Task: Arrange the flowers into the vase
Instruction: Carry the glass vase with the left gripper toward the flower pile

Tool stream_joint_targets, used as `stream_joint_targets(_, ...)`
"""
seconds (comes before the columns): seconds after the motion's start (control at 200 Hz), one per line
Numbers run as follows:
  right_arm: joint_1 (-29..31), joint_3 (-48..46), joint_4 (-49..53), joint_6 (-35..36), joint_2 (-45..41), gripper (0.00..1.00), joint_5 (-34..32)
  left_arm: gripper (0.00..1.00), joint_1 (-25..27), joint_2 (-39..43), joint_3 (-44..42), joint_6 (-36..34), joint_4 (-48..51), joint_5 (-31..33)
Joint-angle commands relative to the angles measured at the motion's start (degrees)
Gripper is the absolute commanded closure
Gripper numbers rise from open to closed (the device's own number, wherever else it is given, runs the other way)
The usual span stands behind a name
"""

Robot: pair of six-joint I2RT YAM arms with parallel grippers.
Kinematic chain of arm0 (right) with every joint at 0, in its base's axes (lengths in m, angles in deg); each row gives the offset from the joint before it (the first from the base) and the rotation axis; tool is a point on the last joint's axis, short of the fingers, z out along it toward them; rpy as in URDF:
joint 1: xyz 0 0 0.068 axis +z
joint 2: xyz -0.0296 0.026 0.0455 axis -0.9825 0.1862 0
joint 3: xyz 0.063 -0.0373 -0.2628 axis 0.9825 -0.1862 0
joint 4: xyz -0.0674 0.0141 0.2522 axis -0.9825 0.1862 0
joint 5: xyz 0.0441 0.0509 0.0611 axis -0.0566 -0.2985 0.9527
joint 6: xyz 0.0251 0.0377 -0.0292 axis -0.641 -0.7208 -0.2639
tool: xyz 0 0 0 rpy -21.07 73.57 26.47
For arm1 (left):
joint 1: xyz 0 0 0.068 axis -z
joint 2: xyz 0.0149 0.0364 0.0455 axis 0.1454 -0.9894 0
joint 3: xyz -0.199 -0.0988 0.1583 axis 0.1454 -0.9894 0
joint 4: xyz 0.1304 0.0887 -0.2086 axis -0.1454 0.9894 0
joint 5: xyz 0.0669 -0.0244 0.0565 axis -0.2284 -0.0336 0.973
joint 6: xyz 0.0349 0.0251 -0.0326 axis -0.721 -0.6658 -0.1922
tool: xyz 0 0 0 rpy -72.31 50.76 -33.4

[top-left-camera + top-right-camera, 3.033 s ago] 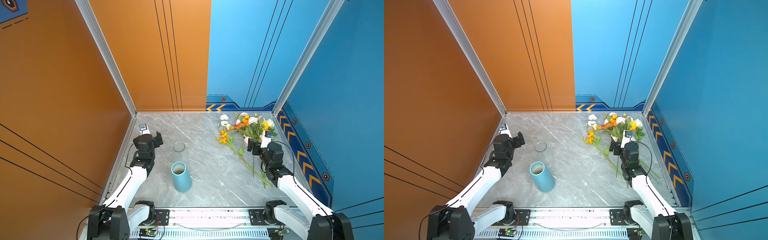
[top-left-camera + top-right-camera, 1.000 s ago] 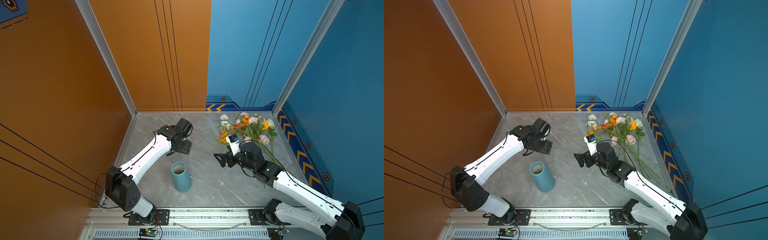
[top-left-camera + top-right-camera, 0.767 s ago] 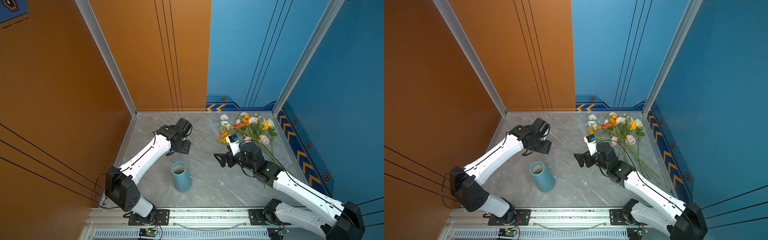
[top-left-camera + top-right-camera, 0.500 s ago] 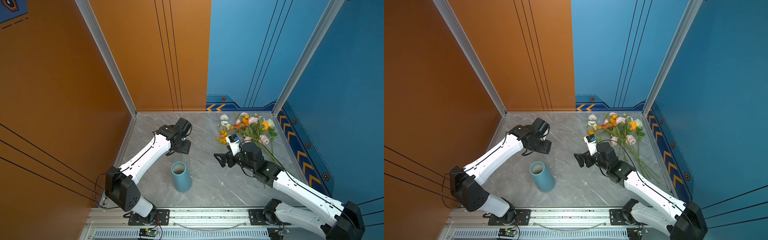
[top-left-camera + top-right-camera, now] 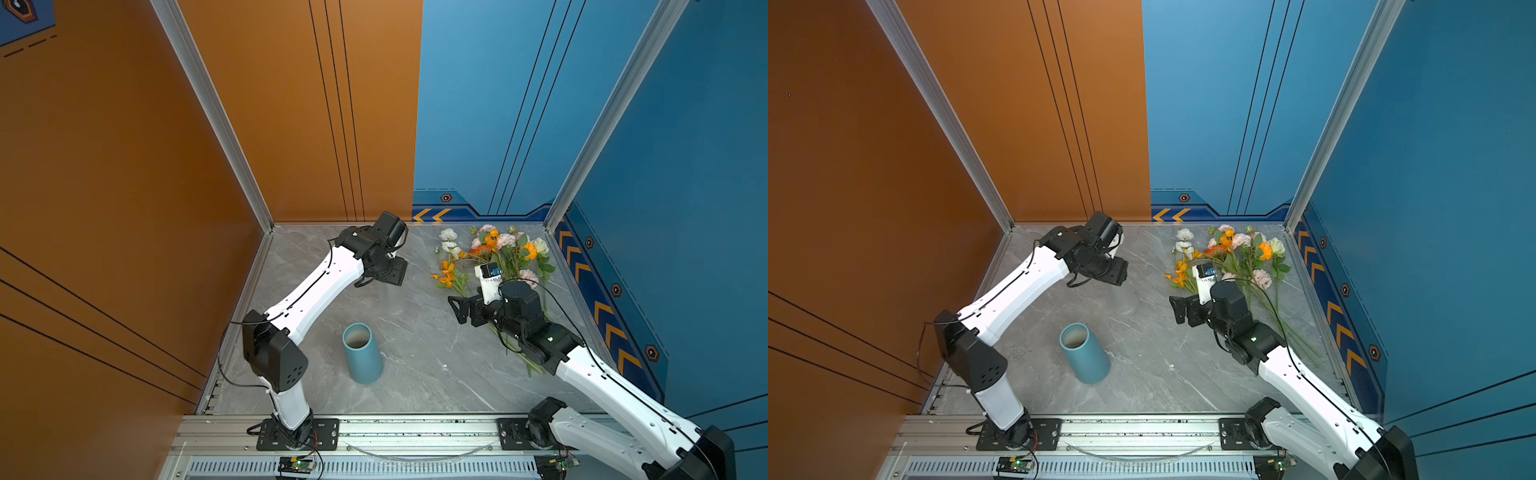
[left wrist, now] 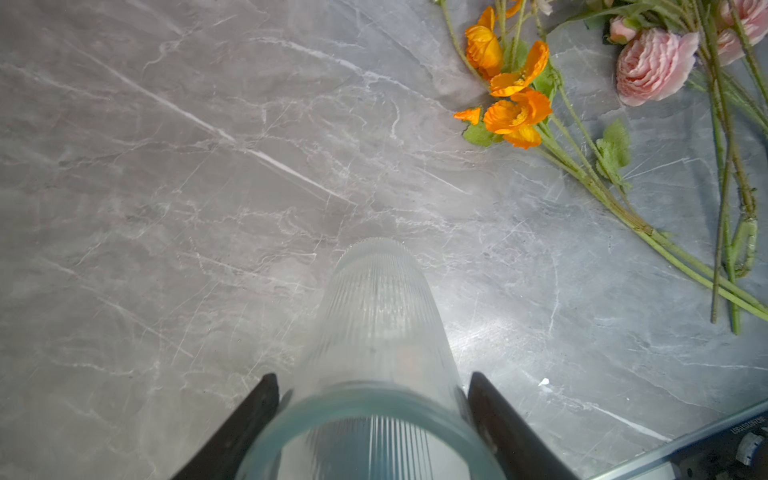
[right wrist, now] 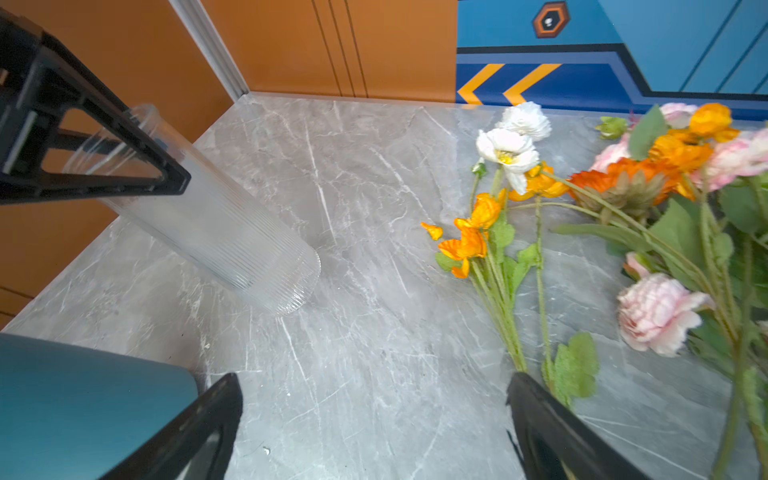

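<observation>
1. On the grey marble table [image 5: 419, 374], back-centre: left gripper [image 5: 390, 277] is clamped on the clear ribbed vase [image 6: 374, 324], one finger on each side just below the rim.
2. Left arm: base on the front rail at left, white forearm stretched diagonally toward the back wall, wrist folded over so the gripper points down onto the vase.
3. In the right wrist view the vase [image 7: 216, 224] has its base at the table surface. I can't tell whether it is touching or just off it.
4. Right gripper [image 5: 459, 309] has its jaws spread wide with nothing between them; its wrist view shows only bare table there [image 7: 374, 380].
5. Right arm: base on the front rail at right, reaching diagonally back and inward, held low, gripper aimed toward table centre, forearm passing over the flower stems.
6. The flowers [image 5: 494, 253] lie loose in a pile in the back-right corner, blooms toward the back wall, stems trailing forward; well apart from the clear vase.
7. Blue vase [image 5: 361, 353] stands front-centre between the two arms, with neither gripper on it.
</observation>
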Motion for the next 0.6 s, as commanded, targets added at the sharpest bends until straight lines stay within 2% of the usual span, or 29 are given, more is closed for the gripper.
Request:
stream_joint_targets(0.0,-2.3,-1.7,5.0,-1.9,-2.7,0.0,-1.2,0.73,1.0,-4.4,7.5,-2.2,0.5,-1.3)
stream_joint_targets(0.275,-5.2,-3.0,7.0,-2.2,-6.5,0.0,0.2,0.74,2.5,-17.0,24.5,-5.8,8.7,2.0)
stream_joint_targets(0.596,-5.7,-3.1,6.9,-2.5,-6.3,0.0,1.0,0.74,2.4,-19.2,26.0,-7.7,9.2,4.6)
